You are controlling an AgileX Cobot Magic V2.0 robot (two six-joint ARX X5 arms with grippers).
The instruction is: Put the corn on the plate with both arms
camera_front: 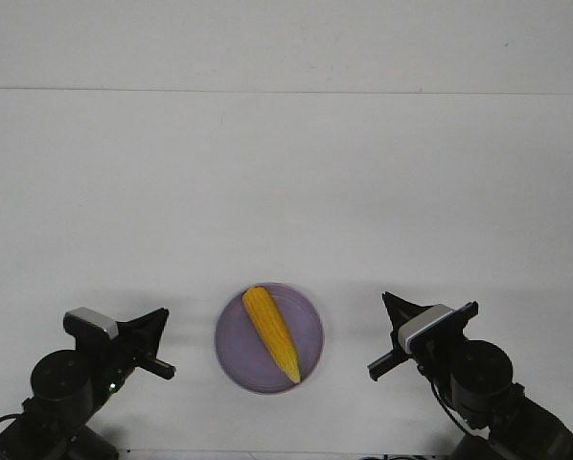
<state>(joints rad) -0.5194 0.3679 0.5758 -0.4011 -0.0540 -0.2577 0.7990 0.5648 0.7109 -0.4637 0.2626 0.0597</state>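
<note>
The corn (271, 333), a yellow-orange cob, lies on the lavender plate (233, 351) near the table's front edge. Its blunt end points away from the robot and its paler tip points toward the front right rim. My left gripper (166, 342) is to the left of the plate, apart from it, with its fingers nearly closed and nothing between them. My right gripper (379, 335) is to the right of the plate, also apart from it, nearly closed and empty. Both point inward toward the plate.
The white table (286, 192) stretches back to a pale wall. Nothing else stands on it. The black arm bases sit in the lower left and lower right corners.
</note>
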